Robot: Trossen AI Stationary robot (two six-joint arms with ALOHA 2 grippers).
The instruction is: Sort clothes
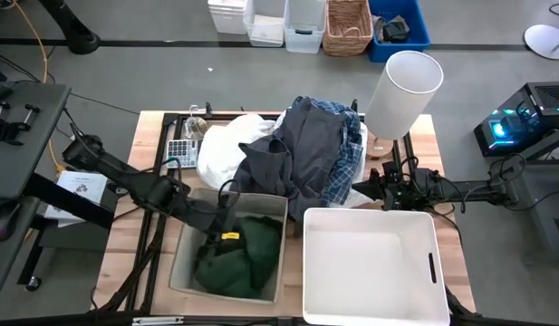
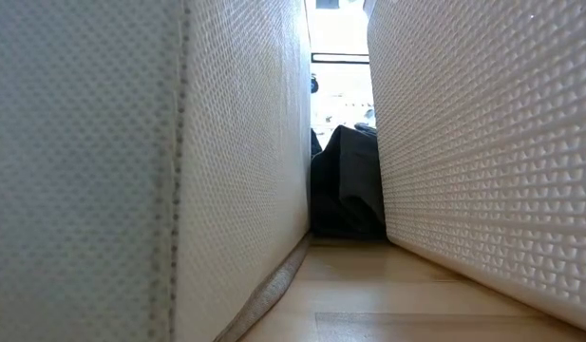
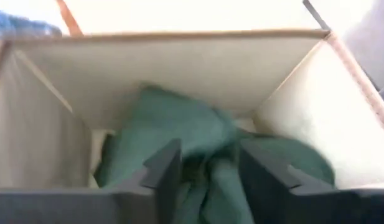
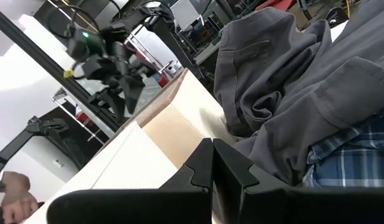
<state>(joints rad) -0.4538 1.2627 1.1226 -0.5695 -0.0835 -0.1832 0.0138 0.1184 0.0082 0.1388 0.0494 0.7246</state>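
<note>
The left gripper, fingers spread, hangs over the green garment lying in the beige bin: drop-off step, apparently done. Farther back, the right gripper, pressed together, stays still beside the grey garment heaped on the table.

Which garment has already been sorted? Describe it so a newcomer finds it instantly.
Two containers stand at the table's front edge: a rigid white bin and a beige fabric bin beside it. The dark green garment lies crumpled in the beige one, under the left gripper, the only clothing off the pile.
</note>
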